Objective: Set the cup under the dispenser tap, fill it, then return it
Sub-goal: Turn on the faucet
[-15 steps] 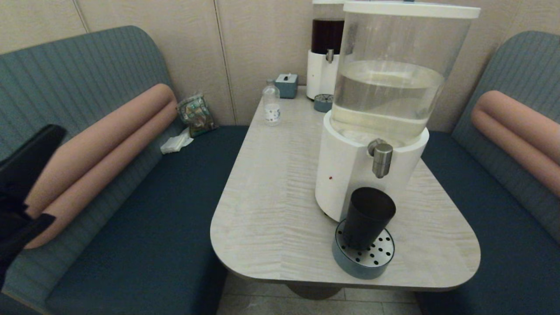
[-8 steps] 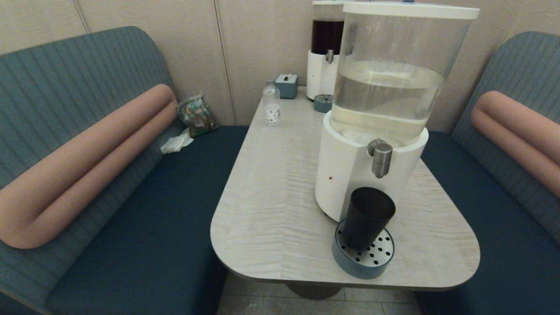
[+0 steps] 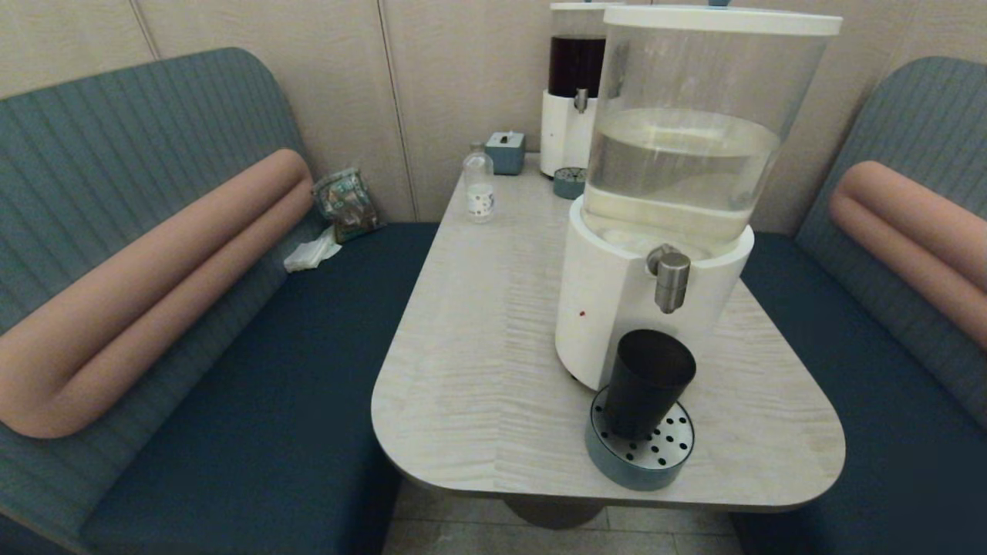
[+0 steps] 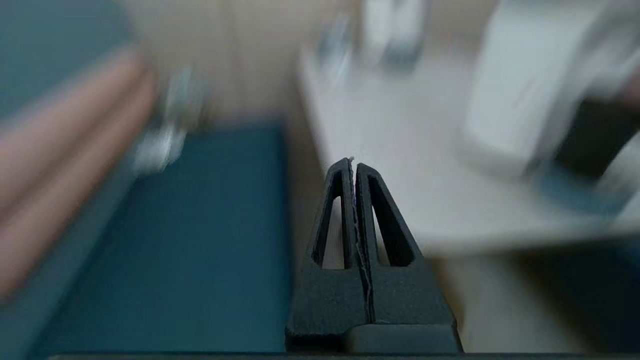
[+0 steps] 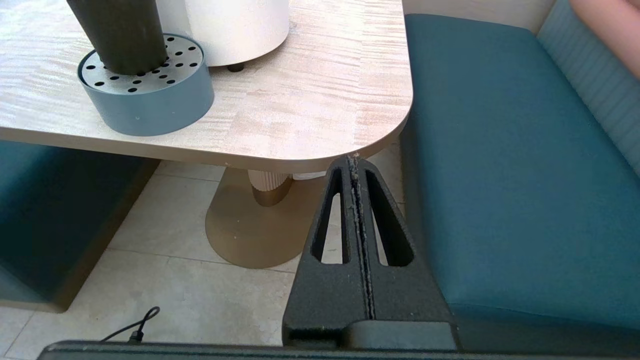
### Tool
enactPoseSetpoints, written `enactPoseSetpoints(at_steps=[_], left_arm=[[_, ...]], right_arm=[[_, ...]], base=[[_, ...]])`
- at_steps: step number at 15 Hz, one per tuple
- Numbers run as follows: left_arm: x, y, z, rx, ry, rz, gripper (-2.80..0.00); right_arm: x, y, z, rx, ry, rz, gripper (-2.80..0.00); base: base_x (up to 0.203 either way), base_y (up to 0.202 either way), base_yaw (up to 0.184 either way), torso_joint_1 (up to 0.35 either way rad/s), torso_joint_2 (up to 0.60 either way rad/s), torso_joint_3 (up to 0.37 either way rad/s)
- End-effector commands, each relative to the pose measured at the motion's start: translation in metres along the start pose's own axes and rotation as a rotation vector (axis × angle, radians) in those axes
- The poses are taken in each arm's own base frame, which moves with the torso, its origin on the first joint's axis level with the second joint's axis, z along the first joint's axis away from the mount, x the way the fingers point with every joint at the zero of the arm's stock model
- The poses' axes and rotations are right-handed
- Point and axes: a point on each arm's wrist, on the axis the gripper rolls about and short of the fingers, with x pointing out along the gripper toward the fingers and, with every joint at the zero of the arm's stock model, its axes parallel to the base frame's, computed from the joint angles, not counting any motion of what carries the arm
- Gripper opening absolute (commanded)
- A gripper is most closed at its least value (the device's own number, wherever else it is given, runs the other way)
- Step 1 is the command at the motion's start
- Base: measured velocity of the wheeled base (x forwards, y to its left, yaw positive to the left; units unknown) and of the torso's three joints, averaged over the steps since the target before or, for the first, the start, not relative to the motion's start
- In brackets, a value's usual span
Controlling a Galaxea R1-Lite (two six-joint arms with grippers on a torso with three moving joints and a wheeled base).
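Two closed grippers (image 4: 354, 167) (image 5: 354, 165), one cup (image 3: 648, 381)

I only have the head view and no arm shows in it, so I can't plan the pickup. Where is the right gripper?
Observer: The right gripper is off the near right corner of the table, shut and empty.
Operator: And the left one?
Observer: The left gripper is shut too, off the table's left side, above the bench seat.
Operator: Anything under the table?
Observer: A gold pedestal base on the tiled floor.
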Motion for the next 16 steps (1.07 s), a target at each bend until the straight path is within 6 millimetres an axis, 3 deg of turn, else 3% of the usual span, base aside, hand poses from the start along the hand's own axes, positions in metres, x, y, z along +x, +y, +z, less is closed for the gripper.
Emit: enactPoseSetpoints(at_steps=[1, 5, 16], left_arm=[[-0.001, 0.000, -0.023, 0.000, 0.049, 0.016, -2.80], [0.001, 0.005, -0.048, 0.005, 0.159, 0.185, -2.80], [0.000, 0.005, -0.052, -0.050, 0.191, 0.187, -2.80]], right_arm=[[0.000, 0.000, 0.000, 0.000, -0.002, 0.001, -2.80], [0.000, 0.000, 0.000, 0.000, 0.000, 0.001, -2.80], [-0.001, 0.000, 0.003, -0.033, -0.017, 0.009, -2.80]], base=[[0.000, 0.000, 0.000, 0.000, 0.00, 0.000], [0.000, 0.000, 0.000, 0.000, 0.00, 0.000], [0.000, 0.000, 0.000, 0.000, 0.00, 0.000]])
